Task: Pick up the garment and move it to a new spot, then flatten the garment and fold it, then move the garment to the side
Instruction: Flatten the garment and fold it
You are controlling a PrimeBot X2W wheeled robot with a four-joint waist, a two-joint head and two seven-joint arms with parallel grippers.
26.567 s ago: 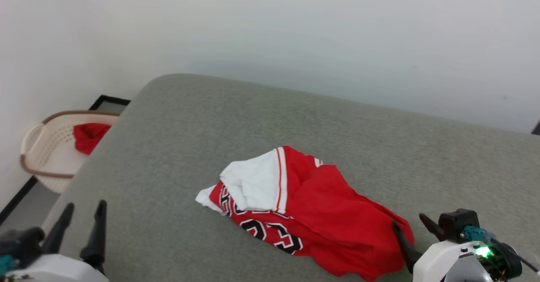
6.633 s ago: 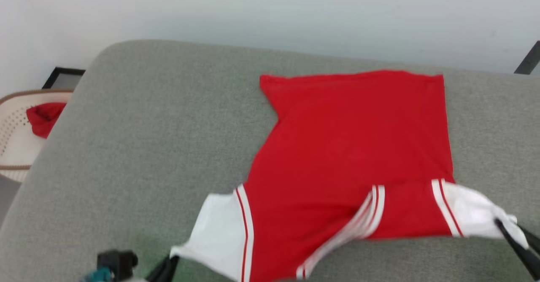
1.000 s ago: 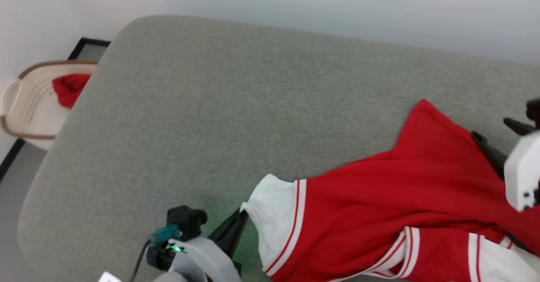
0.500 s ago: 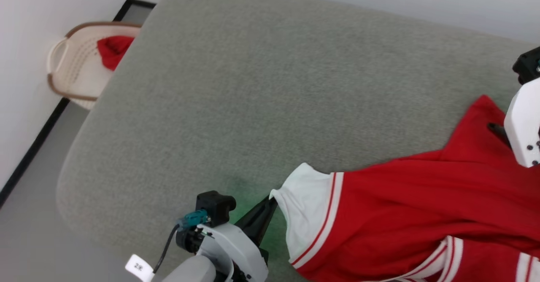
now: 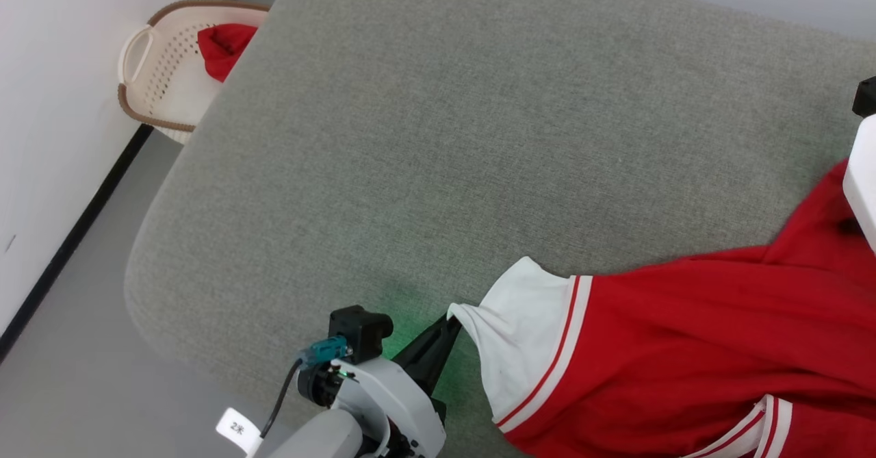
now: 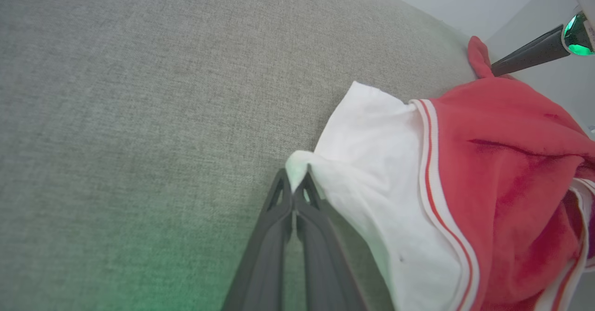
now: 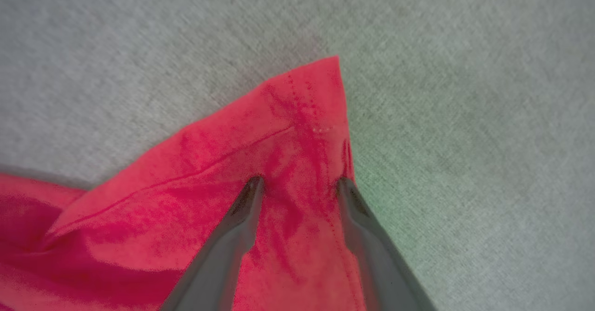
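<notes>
Since half a second ago the head camera has swung, so the whole scene sits differently in that view. Set against how flat it lay some seconds back, the garment (image 5: 684,348) is now bunched and drawn toward the near right of the grey, fabric-covered worktop (image 5: 445,136). I have my left pincer (image 6: 294,183) pressed together on the very corner of the white sleeve panel, and a small nub of white cloth pokes out past the fingertips. From that pinch the white panel fans away to the right, up to its red-and-white striped trim, and beyond the trim the red body lies in loose folds on the worktop. My right pincer (image 7: 300,183) is at the far right end of the garment, fingers apart. It straddles a pointed red hem corner, with both tips down on the cloth and puckered fabric between them, and I cannot tell whether that fabric is gripped. The corner's tip lies flat on the grey surface just past my fingers. Far to the left, off the worktop's edge and against the white wall (image 5: 55,102), a pale perforated basket (image 5: 164,98) stands on the floor (image 5: 68,348) with a piece of red cloth (image 5: 222,44) in it.
</notes>
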